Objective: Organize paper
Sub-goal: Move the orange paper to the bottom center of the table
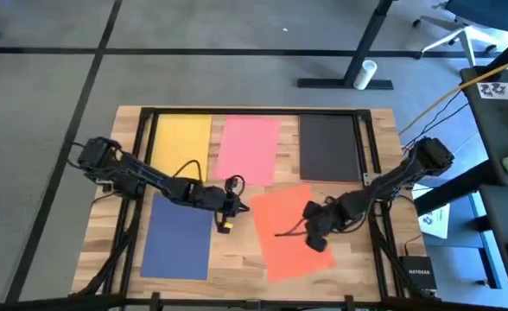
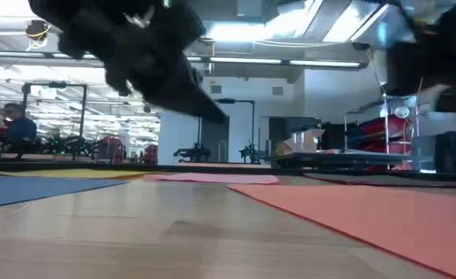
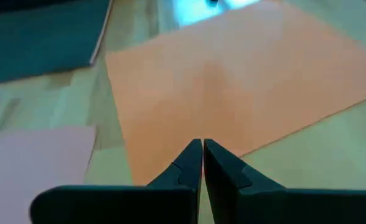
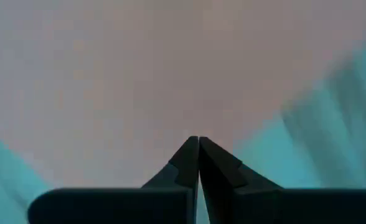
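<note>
Five sheets of paper lie flat on the wooden table. Yellow (image 1: pixel 180 138), pink (image 1: pixel 247 147) and black (image 1: pixel 330 147) form a row along the far side. A navy blue sheet (image 1: pixel 178 244) lies near left, and an orange sheet (image 1: pixel 280 250) lies askew near the middle. My left gripper (image 1: pixel 235 207) is shut and hangs above the table by the orange sheet's left edge (image 3: pixel 117 118). My right gripper (image 1: pixel 313 240) is shut and points down over the orange sheet's right edge. My right gripper's shut fingers (image 4: pixel 198 146) come from above, close to the orange sheet's right edge. I cannot tell whether their tips touch the sheet. The sheet lies flat on the table.
A black metal frame (image 1: pixel 371 138) runs along the table's edges. Bare wood (image 2: pixel 174 232) shows between the navy and orange sheets. A white printed sheet (image 1: pixel 435 220) and a dark box (image 1: pixel 418 275) lie off the table's right side.
</note>
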Robot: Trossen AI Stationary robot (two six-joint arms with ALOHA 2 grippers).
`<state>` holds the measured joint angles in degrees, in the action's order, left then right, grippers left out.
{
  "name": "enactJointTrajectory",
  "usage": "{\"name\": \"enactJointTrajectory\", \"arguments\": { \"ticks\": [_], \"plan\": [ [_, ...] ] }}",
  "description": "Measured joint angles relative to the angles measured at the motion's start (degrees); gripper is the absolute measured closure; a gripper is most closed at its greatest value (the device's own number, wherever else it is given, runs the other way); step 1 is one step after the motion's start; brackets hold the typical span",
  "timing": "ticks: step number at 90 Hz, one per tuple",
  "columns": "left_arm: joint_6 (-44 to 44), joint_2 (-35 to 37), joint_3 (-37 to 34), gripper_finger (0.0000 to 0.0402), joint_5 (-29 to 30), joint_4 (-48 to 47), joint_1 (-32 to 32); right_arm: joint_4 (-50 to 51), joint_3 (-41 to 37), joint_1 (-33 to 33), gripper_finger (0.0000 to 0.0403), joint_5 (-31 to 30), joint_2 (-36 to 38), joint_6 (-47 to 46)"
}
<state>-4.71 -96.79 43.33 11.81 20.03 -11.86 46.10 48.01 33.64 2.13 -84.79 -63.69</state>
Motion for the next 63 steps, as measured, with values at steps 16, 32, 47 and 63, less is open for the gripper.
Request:
{"name": "enactJointTrajectory", "arguments": {
  "ticks": [16, 32, 47, 63],
  "plan": [
    [-0.3, -3.8, 1.9, 0.0402, 0.0, -0.1, 0.6, -1.1, 0.0, 5.7, 0.0403, 5.3, 0.0, -6.7],
    [0.2, -4.8, 2.0, 0.0402, 0.0, -0.1, 0.5, -8.1, -1.3, 8.7, 0.0403, 8.6, -1.5, -12.1],
    [0.2, -4.8, 2.0, 0.0402, 0.0, 0.0, 0.6, -13.3, -2.7, 9.5, 0.0403, 10.6, -5.6, -14.0],
    [0.0, -4.8, 2.0, 0.0402, 0.0, -0.2, 0.7, -23.5, -3.1, 9.5, 0.0403, 12.4, -9.3, -13.8]
  ]
}}
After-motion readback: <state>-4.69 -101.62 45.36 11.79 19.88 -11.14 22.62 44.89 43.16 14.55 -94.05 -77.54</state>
